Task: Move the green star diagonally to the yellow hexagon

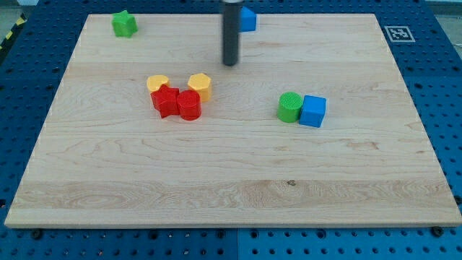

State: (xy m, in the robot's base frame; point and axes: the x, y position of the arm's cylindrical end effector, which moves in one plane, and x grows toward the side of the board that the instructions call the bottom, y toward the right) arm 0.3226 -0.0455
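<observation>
Bare wooden tabletop (pixel 216 195) fills the bottom of the view, nearest the camera, with no blocks on it. Further up, toward the view's left of centre, sits a tight cluster: a yellow hexagon (pixel 200 85), a second yellow block (pixel 157 83) to its left, a red star (pixel 165 100) and a red cylinder (pixel 189 105) just below them, the two reds touching. Toward the view's right, a green cylinder (pixel 289 107) touches a blue cube (pixel 313 111).

The green star (pixel 124 24) lies at the view's top left, close to the top edge and left corner of the tabletop, well apart from the hexagon. A blue block (pixel 247 19) sits at the top edge, partly behind my rod.

My end effector is a plain rod that cannot open or close and holds nothing. My tip (pixel 230 63) rests in open wood above the cluster, well right of the star, touching no block.

I judge the star light, rigid and easy to slide, though its points may make it spin. Pushing from its upper left side looks best, but room there is tight. The diagonal path toward the hexagon is open until the yellow block.
</observation>
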